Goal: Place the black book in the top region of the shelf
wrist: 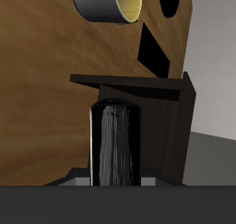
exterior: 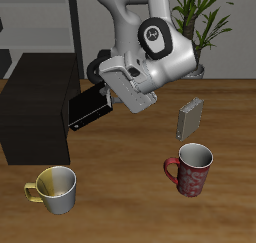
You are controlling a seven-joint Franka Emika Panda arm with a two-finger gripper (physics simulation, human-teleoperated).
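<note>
The black book (exterior: 86,110) is thin, flat and all black. My gripper (exterior: 99,97) is shut on one end of it and holds it tilted in the air, well above the table. The book's free end is right beside the upper edge of the shelf (exterior: 35,109), a low matte black cabinet. I cannot tell whether the two touch. In the wrist view the black book (wrist: 138,103) fills the middle as a dark slab over the wooden table, and the fingertips show as grey pads on either side of the book at the bottom.
A yellow mug (exterior: 55,187) stands near the table's front edge, also in the wrist view (wrist: 101,2). A red patterned mug (exterior: 192,169) stands near the front too. A small grey book (exterior: 190,117) stands upright behind it. A tall frame with a black upright and a plant (exterior: 205,17) are at the back.
</note>
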